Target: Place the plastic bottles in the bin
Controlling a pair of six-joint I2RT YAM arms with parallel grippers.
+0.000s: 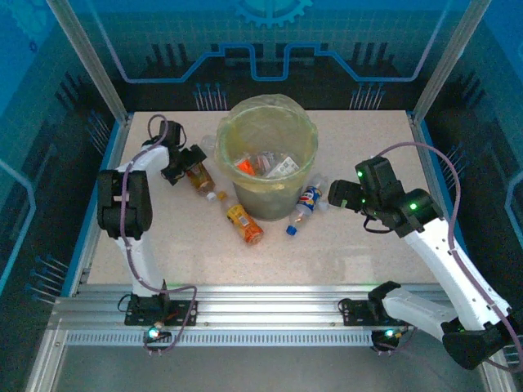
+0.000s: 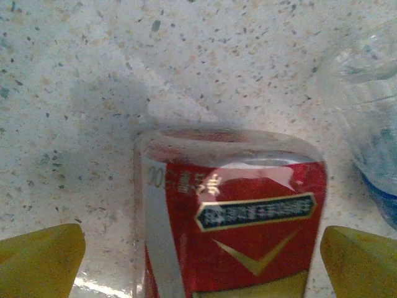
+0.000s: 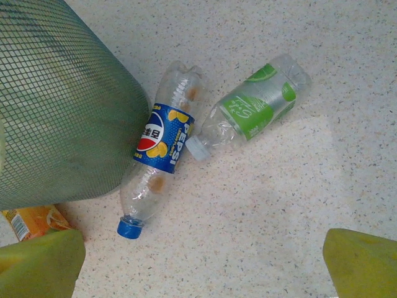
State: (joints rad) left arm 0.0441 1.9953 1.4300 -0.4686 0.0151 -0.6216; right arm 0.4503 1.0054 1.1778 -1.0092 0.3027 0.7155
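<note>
A: Left gripper [image 2: 203,257]?
B: Jaws spread wide. A red-label bottle [image 2: 236,230] lies between them, left of the bin [image 1: 261,200].
A: Right gripper [image 3: 201,267]?
B: Jaws apart, holding nothing. Pepsi bottle [image 3: 158,161] lies beside the bin's near-right wall, green-label bottle [image 3: 257,105] just beside it. Orange bottle [image 1: 245,224] lies near of the bin.

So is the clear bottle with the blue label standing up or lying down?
Lying down. The clear plastic bottle with the blue label rests on its side on the speckled table, blue cap on.
</note>
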